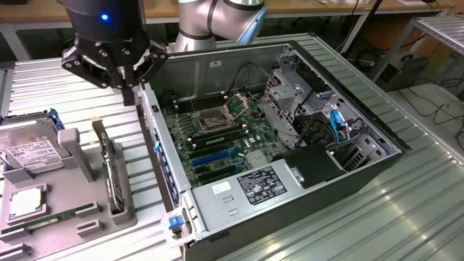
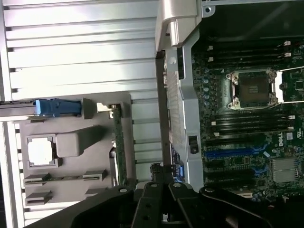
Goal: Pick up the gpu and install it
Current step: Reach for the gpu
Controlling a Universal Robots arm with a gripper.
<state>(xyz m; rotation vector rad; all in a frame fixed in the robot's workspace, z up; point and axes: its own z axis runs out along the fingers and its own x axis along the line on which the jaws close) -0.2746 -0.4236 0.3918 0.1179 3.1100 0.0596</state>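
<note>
The gpu stands on edge in a grey holder at the exterior view's left, a thin dark card with its silver bracket at the far end. In the wrist view the gpu appears edge-on in the same holder. My gripper hangs above the rear wall of the open computer case, to the right of the card and apart from it. Its fingers are shut with nothing between them. The wrist view puts the gripper over the gap between holder and case.
The holder also carries a hard drive, a processor and a green memory stick. Inside the case lie the motherboard, blue slots, a drive cage and cables. Everything rests on a ribbed metal table.
</note>
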